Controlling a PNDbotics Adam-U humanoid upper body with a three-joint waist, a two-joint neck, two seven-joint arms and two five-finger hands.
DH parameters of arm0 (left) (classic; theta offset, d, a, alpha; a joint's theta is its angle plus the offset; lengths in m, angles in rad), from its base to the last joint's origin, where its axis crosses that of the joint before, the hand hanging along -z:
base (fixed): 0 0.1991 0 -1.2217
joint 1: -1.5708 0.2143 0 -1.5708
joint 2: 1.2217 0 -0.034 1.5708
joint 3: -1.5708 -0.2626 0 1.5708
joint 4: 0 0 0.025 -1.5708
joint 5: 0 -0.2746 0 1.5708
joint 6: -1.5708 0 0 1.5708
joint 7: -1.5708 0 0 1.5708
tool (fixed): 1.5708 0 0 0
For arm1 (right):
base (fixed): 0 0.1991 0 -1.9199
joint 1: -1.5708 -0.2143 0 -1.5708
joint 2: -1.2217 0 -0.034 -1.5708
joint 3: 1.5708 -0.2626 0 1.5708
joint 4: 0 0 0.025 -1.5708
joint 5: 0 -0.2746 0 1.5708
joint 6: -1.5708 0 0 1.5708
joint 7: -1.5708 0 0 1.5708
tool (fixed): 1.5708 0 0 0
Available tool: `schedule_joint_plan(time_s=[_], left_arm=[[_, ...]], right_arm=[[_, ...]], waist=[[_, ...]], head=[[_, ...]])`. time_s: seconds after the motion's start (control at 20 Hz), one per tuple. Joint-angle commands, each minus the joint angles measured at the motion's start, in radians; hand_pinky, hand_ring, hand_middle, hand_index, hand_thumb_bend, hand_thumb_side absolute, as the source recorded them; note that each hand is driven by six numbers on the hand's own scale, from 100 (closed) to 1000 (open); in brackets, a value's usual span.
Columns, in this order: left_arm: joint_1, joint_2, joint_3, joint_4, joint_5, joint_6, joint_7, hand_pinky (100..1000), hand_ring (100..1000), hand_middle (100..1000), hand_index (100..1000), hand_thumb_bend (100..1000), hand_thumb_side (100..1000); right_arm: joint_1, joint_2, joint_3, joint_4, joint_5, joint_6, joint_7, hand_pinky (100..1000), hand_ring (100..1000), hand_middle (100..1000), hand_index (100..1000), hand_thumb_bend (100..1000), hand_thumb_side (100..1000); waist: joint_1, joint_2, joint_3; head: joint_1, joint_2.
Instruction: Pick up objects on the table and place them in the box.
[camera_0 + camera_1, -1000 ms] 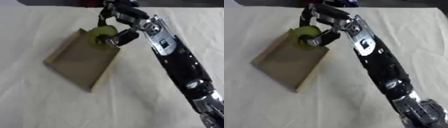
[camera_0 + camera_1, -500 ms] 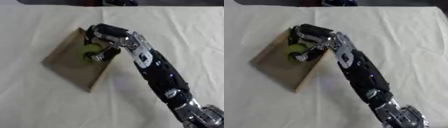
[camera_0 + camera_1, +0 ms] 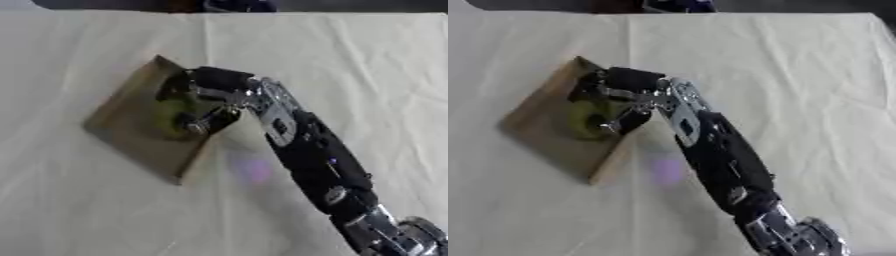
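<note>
The right arm (image 3: 315, 155) enters from the lower right corner and reaches diagonally over the cloth-covered table (image 3: 367, 70). The right hand (image 3: 206, 95) is inside the brown box (image 3: 131, 125), fingers curled round a yellow-green object (image 3: 175, 114) held within the box. A dark shape sits at the table's far edge.

Right arm (image 3: 306, 150): glossy black shell segments joined by silver metal sections, with a pale silver plate along the forearm and a round silver joint at the near end. Right hand (image 3: 206, 95): black palm and fingers, silver fittings at the knuckles.
</note>
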Motion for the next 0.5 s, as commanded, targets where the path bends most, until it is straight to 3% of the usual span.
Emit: schedule_joint_plan(time_s=[0.05, 0.2, 0.25, 0.5], left_arm=[[-0.006, 0.021, 0.008, -0.026, -0.004, 0.009, 0.006, 873, 868, 689, 824, 100, 597], [0.002, 0.021, 0.01, -0.03, -0.01, 0.012, 0.011, 873, 868, 689, 823, 100, 597], [0.003, 0.021, 0.01, -0.031, -0.011, 0.013, 0.013, 873, 868, 690, 824, 100, 597], [0.016, 0.026, 0.016, -0.037, -0.024, 0.011, 0.028, 871, 867, 689, 823, 100, 597]], right_arm=[[-0.008, -0.035, -0.025, -0.077, -0.045, -0.024, 0.02, 895, 1000, 878, 915, 100, 223], [0.0, -0.067, -0.051, -0.15, -0.112, 0.005, 0.007, 890, 994, 877, 914, 100, 161], [0.003, -0.079, -0.062, -0.177, -0.145, 0.02, 0.004, 883, 982, 862, 907, 100, 100], [0.031, -0.192, -0.153, -0.355, -0.419, 0.166, -0.023, 881, 959, 840, 919, 100, 100]], waist=[[0.007, -0.027, -0.004], [0.008, -0.033, -0.011], [0.009, -0.036, -0.013], [0.008, -0.046, -0.026]], head=[[0.007, -0.001], [0.015, 0.002], [0.018, 0.003], [0.04, 0.008]])
